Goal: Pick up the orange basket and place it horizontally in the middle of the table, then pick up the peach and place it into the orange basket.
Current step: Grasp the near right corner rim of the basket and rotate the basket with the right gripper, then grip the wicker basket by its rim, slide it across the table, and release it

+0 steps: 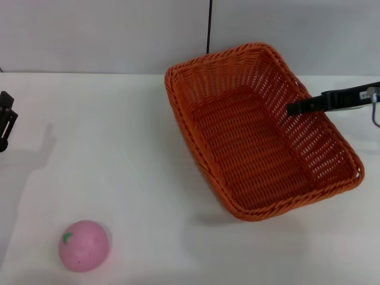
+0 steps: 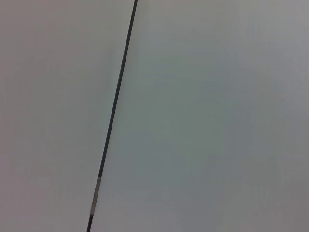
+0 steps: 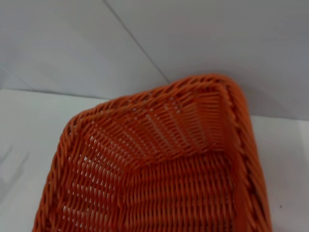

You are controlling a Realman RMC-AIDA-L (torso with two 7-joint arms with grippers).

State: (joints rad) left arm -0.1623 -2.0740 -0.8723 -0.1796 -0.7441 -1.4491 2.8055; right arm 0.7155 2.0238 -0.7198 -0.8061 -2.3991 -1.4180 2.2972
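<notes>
1. The orange wicker basket (image 1: 261, 130) is in the far right part of the white tabletop (image 1: 130, 154). It rests flat, and its long axis runs diagonally rather than across.

2. The right pincer (image 1: 292, 109) reaches in from the right over the basket's right-hand wall. One dark finger lies on the inner side of that wall. The outer finger is hidden, so I cannot tell whether the pincer is clamped on the rim or merely beside it.

3. The right wrist view shows only the basket's interior (image 3: 164, 164) and braided rim, with the wall behind.

4. The left pincer (image 1: 6, 127) sits at the far left edge of the head view, well apart from everything. It is open. Its wrist view shows only bare wall with a dark seam.

5. The pink peach (image 1: 84, 245) rests on the tabletop at the near left, well apart from the basket.

6. Judged step: the first one, moving the basket; the peach step has not begun.

7. The next move seems to call for carrying the basket left toward the tabletop's middle, turning it so its long side runs crosswise, and setting it flat.

8. A one-sided hold on a wide basket could let it swing or slip.
</notes>
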